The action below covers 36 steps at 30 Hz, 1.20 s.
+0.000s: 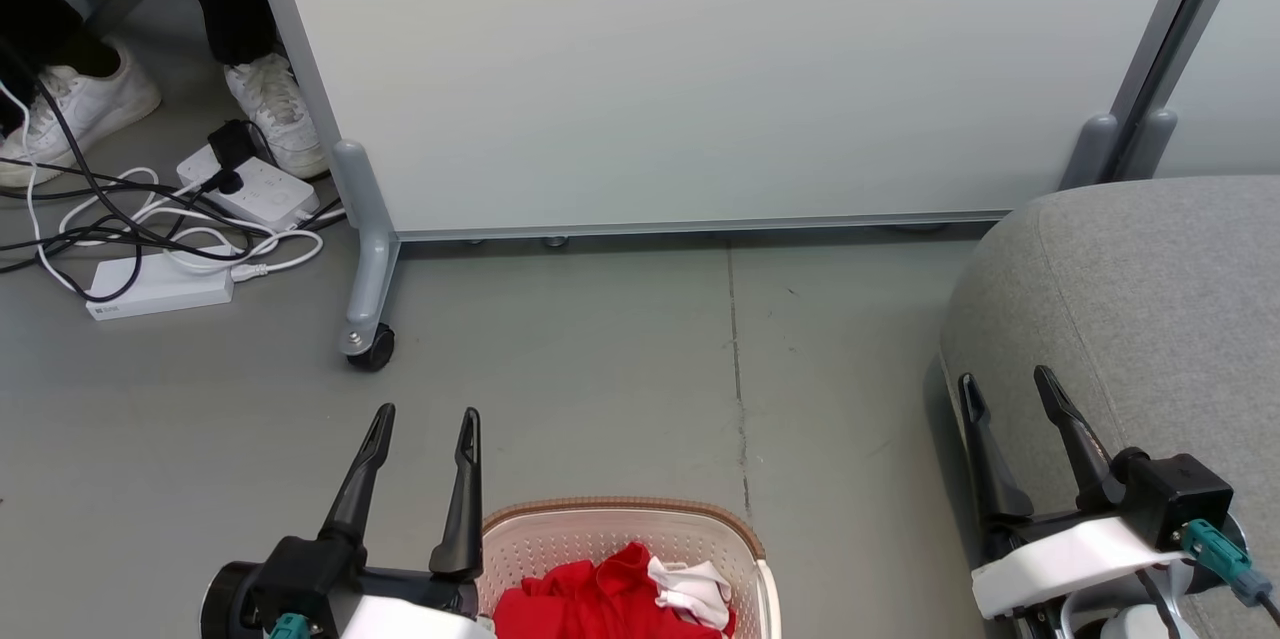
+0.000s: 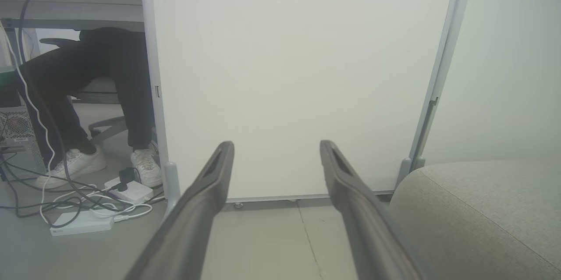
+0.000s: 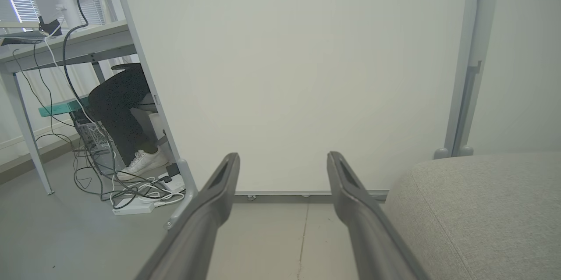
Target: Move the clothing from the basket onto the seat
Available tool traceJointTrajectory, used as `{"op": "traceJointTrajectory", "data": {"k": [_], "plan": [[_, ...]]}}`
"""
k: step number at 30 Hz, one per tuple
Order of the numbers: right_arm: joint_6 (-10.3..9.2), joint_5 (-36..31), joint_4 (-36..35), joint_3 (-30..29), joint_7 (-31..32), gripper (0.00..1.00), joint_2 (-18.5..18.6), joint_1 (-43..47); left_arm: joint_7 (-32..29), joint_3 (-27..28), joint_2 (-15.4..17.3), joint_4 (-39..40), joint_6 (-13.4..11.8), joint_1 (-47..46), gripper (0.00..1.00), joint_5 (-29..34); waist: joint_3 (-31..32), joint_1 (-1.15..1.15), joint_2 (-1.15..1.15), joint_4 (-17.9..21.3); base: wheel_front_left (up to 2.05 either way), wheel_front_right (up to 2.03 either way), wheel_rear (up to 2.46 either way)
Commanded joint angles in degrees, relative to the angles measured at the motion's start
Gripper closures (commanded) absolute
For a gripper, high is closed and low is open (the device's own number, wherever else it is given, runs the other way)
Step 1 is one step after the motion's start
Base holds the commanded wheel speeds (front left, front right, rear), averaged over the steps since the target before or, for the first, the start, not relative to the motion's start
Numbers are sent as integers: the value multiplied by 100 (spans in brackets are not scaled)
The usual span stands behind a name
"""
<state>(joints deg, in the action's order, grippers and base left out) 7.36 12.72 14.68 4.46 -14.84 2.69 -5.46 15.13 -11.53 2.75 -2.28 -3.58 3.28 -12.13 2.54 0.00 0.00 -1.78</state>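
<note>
Grey floor (image 1: 600, 369); bright red fabric clothing (image 1: 600, 604) in cream perforated plastic basket (image 1: 540, 549). Spread, empty: left gripper (image 1: 427, 414), right gripper (image 1: 1005, 377). Risk: descent snags basket, tips it.

The head camera looks from high above, forward and down at the floor (image 1: 600, 339). It has the left gripper (image 1: 428, 414) at its lower left and the right gripper (image 1: 1003, 377) at its lower right. Each wrist camera sits low and looks almost level along its own fingers. All three views face the partition panel (image 1: 700, 69), well ahead of the fingertips. They share also the seat (image 1: 1150, 299), right of the fingers in both wrist views, and the cables (image 1: 150, 219), far to their left.
</note>
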Motion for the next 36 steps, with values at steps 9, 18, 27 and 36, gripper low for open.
{"op": "traceJointTrajectory", "data": {"k": [9, 18, 27, 36], "plan": [[20, -44, -15, -10, -37, 0, 27, -82, 5, -31, 24, -51, 46, -24, 0, 2, -122, 0, 0, 22, 0, 0, 0], [20, -176, -38, -160, -36, 0, 27, -168, 5, -207, 24, -600, 194, -267, 0, 19, -695, 0, 0, 170, 0, 0, 0], [20, -405, -269, -386, -33, 0, 29, -564, 5, -659, 26, -2649, 465, -1418, 0, 361, -2266, 0, 0, 398, 0, 0, 0], [20, -464, -453, -467, -33, 0, 27, -849, 4, -1030, 30, -4837, 607, -2787, 0, 361, -3371, 0, 0, 657, 0, 0, 0]]}}
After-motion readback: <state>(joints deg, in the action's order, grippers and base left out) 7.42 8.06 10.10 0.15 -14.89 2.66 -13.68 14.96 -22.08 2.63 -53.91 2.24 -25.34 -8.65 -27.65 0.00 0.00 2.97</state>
